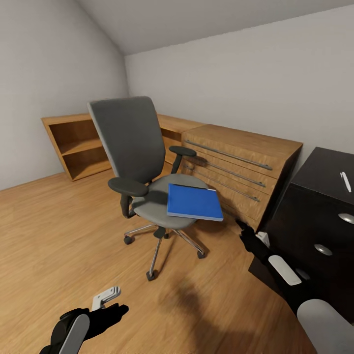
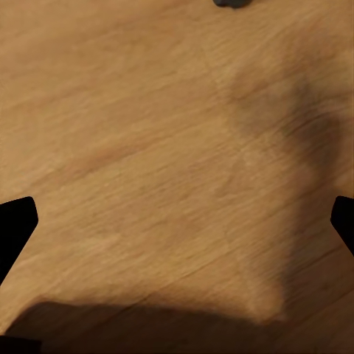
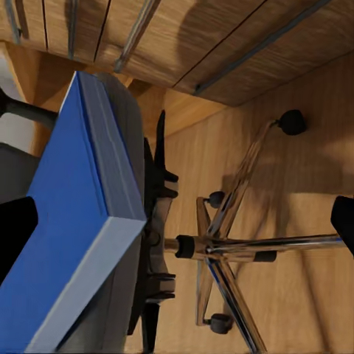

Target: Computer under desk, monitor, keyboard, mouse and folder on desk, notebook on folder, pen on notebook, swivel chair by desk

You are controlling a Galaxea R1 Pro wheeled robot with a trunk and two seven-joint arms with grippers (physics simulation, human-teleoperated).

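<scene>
Folder (image 1: 194, 202) lies on the swivel chair (image 1: 132, 147) seat, so it is not on the desk yet. The right gripper (image 1: 243, 227) is near it, fingers spread wide, holding nothing. The left gripper (image 1: 117, 310) hangs low over the floor (image 1: 59, 231), spread too. Wooden drawers (image 1: 236, 167) stand just behind the chair. A black cabinet (image 1: 319, 216) is at the right.
</scene>
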